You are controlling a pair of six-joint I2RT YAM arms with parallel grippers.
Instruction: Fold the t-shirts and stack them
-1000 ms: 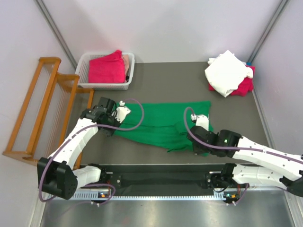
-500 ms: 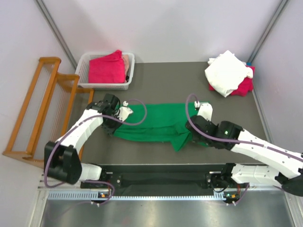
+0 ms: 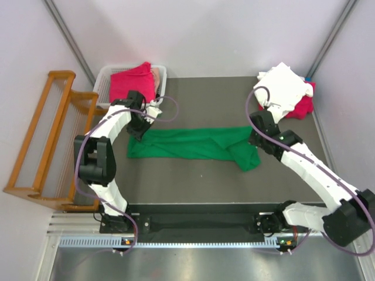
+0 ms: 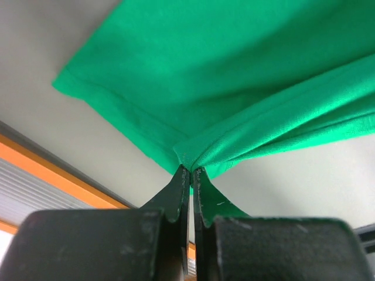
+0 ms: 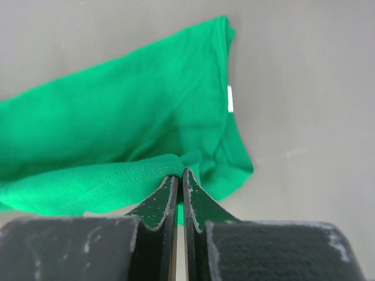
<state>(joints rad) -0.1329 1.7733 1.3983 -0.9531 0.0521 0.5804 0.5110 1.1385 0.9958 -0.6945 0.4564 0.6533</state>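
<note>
The bright green t-shirt (image 3: pixel 187 143) lies as a long folded band across the middle of the table. My left gripper (image 3: pixel 138 130) is shut on its left end, and the left wrist view shows the cloth (image 4: pixel 234 76) bunched at the fingertips (image 4: pixel 190 171). My right gripper (image 3: pixel 254 136) is shut on the right end, pinching a stitched hem of the shirt (image 5: pixel 117 129) at its tips (image 5: pixel 180 173). A white t-shirt (image 3: pixel 281 89) sits folded on a crimson one (image 3: pixel 302 109) at the back right. Another crimson t-shirt (image 3: pixel 131 84) fills the basket.
The white slatted basket (image 3: pixel 162 82) stands at the back left, close behind my left gripper. An orange wooden rack (image 3: pixel 50 137) runs along the table's left side. The stack at the back right lies just behind my right arm.
Both grippers have moved away from the arm bases toward the back, carrying the green shirt's near edge over. The shirt now lies farther back as a narrower, longer band.
</note>
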